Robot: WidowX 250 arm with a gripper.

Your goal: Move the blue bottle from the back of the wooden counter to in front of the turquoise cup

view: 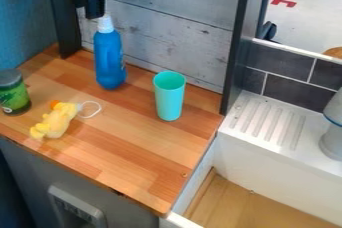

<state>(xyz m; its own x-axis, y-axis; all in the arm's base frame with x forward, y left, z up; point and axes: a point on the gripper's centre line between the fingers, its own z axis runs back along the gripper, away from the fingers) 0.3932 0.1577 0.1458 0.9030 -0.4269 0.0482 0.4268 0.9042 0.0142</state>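
Blue bottle [110,62] upright near hand [95,12]

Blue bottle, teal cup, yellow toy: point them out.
Blue bottle [109,61]: camera view, middle of its body.
Teal cup [169,103]: camera view, outer side wall.
Yellow toy [59,120]: camera view, middle of its body.

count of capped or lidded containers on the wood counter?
2. Blue bottle with a white cap, standing at the back near the wall; green jar with a dark lid, at the left edge of view. The turquoise cup is open, so not counted.
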